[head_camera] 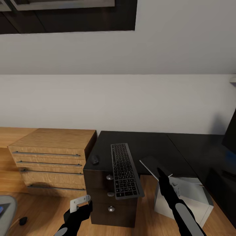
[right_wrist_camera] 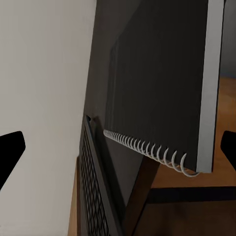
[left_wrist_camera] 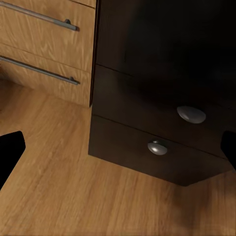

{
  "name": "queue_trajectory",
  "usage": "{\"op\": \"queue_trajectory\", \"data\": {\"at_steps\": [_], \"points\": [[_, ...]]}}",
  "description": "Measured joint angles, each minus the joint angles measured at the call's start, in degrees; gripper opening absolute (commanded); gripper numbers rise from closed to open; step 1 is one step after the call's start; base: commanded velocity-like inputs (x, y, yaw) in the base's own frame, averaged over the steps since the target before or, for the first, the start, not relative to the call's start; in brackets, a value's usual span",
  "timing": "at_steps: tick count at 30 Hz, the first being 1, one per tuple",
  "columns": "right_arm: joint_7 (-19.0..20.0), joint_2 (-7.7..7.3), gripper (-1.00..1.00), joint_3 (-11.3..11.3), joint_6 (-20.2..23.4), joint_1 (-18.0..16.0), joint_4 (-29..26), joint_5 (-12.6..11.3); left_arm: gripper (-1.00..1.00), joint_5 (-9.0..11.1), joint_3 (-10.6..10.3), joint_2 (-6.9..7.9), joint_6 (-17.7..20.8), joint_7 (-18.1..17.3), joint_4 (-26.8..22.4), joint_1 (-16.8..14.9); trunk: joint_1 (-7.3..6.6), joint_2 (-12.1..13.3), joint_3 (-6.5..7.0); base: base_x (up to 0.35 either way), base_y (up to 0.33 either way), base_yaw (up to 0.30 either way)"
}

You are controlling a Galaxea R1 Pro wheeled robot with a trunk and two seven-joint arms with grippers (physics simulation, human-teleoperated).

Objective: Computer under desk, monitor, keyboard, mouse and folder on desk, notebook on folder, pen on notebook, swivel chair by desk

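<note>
- The right gripper [head_camera: 163,173] was open and empty near the notebook, which lay on the desk top, overhanging the front edge.
- In the right wrist view the notebook [right_wrist_camera: 162,83] showed as a dark slab with a wire spiral along one edge, just in front of the camera.
- The left gripper [head_camera: 80,204] hovered low by the desk's black drawers [head_camera: 111,209], fingers spread and holding nothing; the left wrist view looked at the drawer knobs [left_wrist_camera: 191,114] and the wood floor [left_wrist_camera: 59,196].
- The keyboard [head_camera: 125,170] lay on the desk with its near end overhanging the front edge above the drawers; the mouse [head_camera: 95,159] sat just to its left, near the corner.
- The computer [head_camera: 186,198] stood on the floor below the desk, right of the drawers. A dark screen edge, probably the monitor [head_camera: 230,134], showed at far right.
- A light-wood chest [head_camera: 49,157] stood left of the desk; a grey curved shape [head_camera: 6,213] at the lower left may have been the chair.
- No blue folder was identifiable on the desk, so the notebook's stacking spot looked unready. Judged best: grasp the notebook before moving it, keep clear of the overhanging keyboard, and leave room beside the mouse for the folder.
</note>
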Motion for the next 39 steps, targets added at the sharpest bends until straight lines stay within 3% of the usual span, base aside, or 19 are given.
{"op": "queue_trajectory", "data": {"at_steps": [19,33,39], "points": [[0.0,-0.06,1.0,0.0,0.0,0.0,0.0,0.1,1.0,0.0,0.01,0.0,0.11,-0.03,-0.04,-0.03,0.02,0.0,0.0,-0.229,0.0,0.0],[-0.62,-0.49,1.0,0.03,0.09,0.0,0.1,0.13,1.0,-0.03,0.25,0.03,0.19,-0.03,-0.01,-0.05,0.0,0.0,0.0,-0.022,0.0,0.0],[-1.92,-0.42,1.0,0.05,0.0,0.0,0.3,0.06,1.0,-0.04,1.58,0.29,0.25,-0.08,0.09,-0.04,-1.31,2.39,1.07,0.0,0.0,0.0]]}}
